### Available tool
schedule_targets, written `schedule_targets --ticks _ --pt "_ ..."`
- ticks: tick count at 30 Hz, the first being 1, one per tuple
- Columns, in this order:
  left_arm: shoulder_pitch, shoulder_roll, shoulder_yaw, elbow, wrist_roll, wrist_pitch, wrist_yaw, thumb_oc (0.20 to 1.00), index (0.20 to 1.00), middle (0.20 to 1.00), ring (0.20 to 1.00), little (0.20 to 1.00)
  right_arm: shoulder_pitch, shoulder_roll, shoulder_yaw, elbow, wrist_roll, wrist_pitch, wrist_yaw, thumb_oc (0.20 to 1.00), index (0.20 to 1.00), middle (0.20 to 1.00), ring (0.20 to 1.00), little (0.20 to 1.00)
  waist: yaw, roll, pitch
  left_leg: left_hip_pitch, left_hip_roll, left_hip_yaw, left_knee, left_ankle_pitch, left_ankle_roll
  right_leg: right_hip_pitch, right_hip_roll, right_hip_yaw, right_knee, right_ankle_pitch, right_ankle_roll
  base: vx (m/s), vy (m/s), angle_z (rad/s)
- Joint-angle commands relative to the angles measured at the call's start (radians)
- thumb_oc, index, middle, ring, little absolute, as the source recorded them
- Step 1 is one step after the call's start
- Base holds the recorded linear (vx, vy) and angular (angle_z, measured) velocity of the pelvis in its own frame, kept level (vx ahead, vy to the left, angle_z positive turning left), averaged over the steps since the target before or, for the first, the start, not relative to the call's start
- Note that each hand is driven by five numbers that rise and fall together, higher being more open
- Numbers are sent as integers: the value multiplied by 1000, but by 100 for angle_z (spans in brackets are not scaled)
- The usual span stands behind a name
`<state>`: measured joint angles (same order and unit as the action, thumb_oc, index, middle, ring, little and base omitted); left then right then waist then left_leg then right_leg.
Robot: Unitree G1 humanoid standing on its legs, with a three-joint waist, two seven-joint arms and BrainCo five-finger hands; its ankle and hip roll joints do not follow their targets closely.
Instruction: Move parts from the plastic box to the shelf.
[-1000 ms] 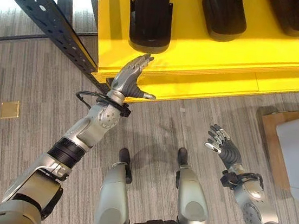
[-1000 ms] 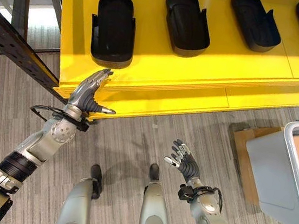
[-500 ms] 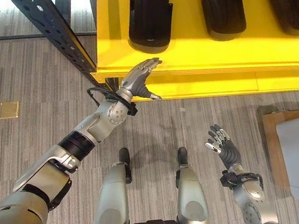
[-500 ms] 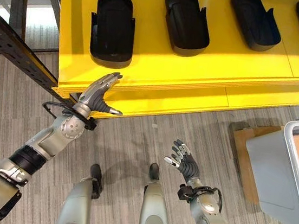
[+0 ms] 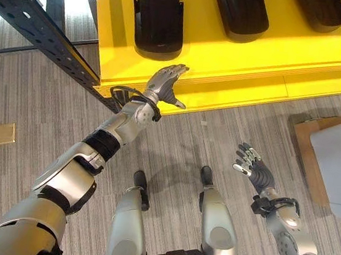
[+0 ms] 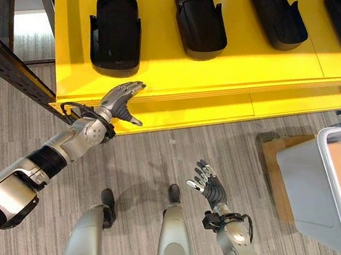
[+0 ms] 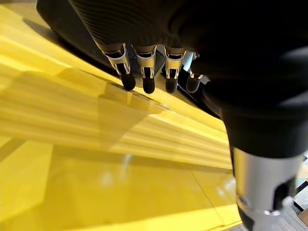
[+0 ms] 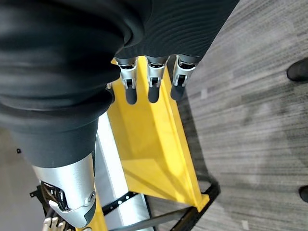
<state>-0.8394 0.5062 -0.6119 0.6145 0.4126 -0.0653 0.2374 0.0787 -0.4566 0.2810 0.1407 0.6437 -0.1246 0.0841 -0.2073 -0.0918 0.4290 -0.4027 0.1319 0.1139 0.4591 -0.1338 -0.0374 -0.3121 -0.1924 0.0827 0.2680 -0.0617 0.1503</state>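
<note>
Reaching toward the upper left of the frame, the left hand (image 5: 166, 83), fingers straight and empty, hovers at the yellow shelf (image 5: 241, 58) edge just below an upright-lying black part (image 5: 159, 17); right hand (image 5: 252, 169) spread low right.

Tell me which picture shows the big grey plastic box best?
The right eye view shows the plastic box best: its pale rim, grey wall and something brown inside show at the robot's right, on the floor. The left eye view catches just a cut-off corner of it at the edge. The right hand hangs open nearby, holding nothing.
</note>
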Motion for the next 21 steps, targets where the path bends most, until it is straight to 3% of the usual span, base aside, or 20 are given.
schedule_targets --ticks 1,21 --pt "-13 13 13 38 7 7 1 1000 1000 1000 1000 1000 44 -67 -30 -56 8 -23 22 1000 1000 1000 1000 1000 9 -4 -46 -60 56 -105 29 30 -55 66 -41 -9 81 -156 -19 0 0 0" --pt "-116 47 17 193 -70 29 6 1000 1000 1000 1000 1000 65 -79 -26 -57 18 -12 44 1000 1000 1000 1000 1000 1 -6 -52 -72 59 -109 36 34 -59 51 -39 -6 95 -157 -17 0 0 0"
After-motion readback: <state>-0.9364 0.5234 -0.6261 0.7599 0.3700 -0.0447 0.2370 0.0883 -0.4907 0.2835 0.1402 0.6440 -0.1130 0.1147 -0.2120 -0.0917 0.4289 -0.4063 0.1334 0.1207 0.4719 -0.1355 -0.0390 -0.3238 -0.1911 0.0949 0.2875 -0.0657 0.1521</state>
